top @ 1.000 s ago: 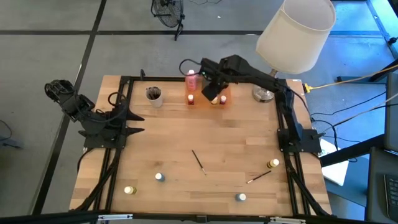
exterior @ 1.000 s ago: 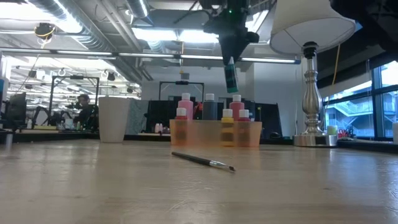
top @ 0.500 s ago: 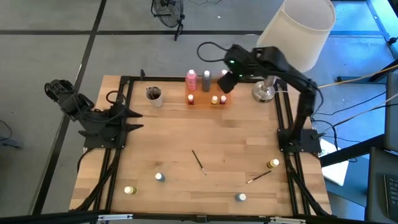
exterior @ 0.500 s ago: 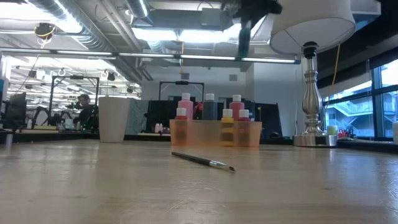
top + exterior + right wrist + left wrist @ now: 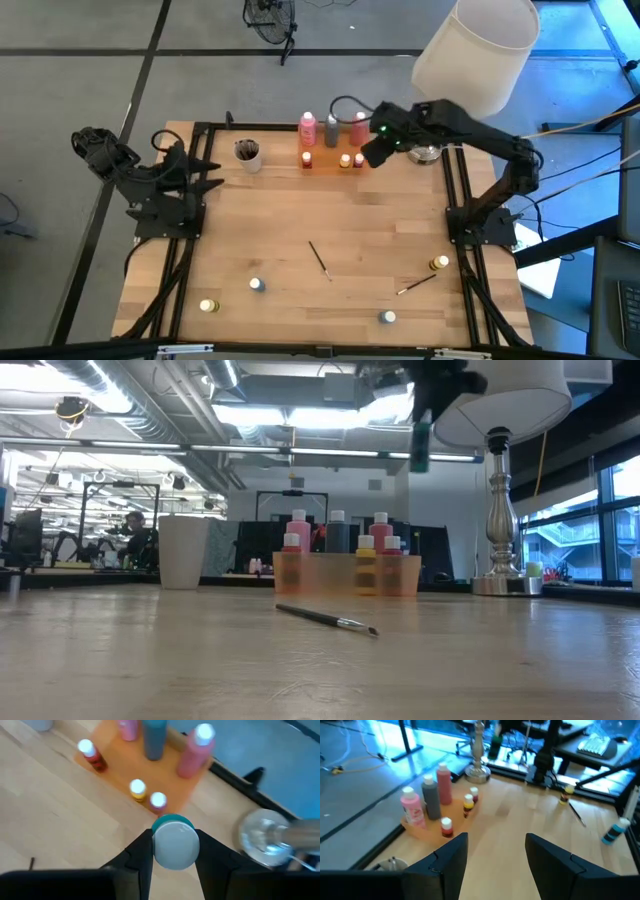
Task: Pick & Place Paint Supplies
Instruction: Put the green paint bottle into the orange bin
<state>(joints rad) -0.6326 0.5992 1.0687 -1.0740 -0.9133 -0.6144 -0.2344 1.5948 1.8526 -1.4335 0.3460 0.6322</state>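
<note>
- Right hand [image 5: 172, 851] is closed on a small teal pot [image 5: 174, 842] with a white lid, raised above the worktop [image 5: 330, 220] just right of the orange tray [image 5: 333, 160] at the far edge, near the lamp [image 5: 470, 55].
- Left hand [image 5: 495, 855] stands empty, fingers parted, at the far left of the worktop.
- Tray holds two pink bottles [image 5: 308, 127], one grey bottle [image 5: 332, 127] and three small pots [image 5: 345, 160].
- Beige cup [image 5: 247, 153] stands left of the tray.
- Two brushes [image 5: 319, 258] and four small pots [image 5: 257, 285] lie scattered on the near half.
</note>
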